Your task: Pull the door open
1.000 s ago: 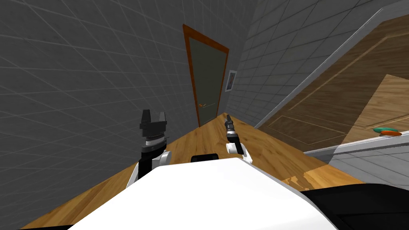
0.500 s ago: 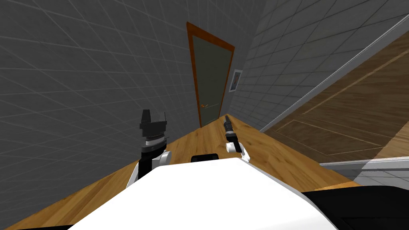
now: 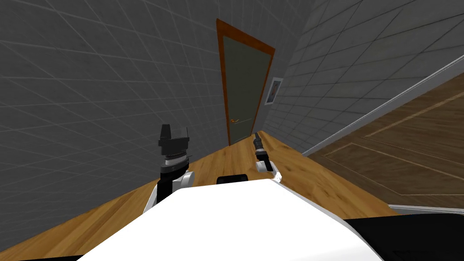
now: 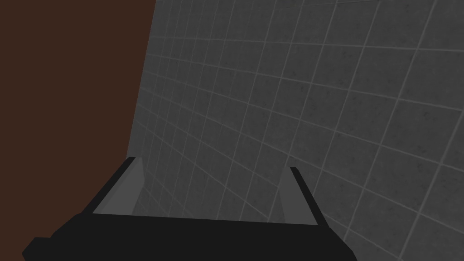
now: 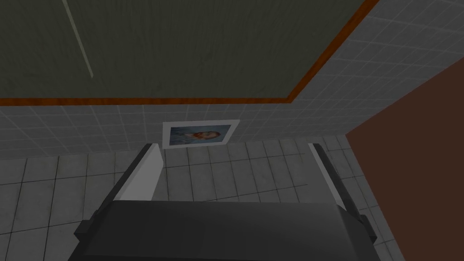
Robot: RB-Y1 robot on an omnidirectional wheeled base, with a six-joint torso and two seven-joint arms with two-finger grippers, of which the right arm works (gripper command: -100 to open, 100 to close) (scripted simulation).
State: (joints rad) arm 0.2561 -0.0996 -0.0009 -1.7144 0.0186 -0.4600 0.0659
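Standing upright at the far end, the shut door point(image 3: 244, 90) was seen well ahead of the right pincer point(image 3: 257, 136), judged nearer its handle point(image 3: 234, 120) than the left pincer point(image 3: 174, 130); both were held wide open and empty.

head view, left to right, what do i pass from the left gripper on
left gripper → orange door handle → right gripper → framed picture on the wall → brown wood panelling
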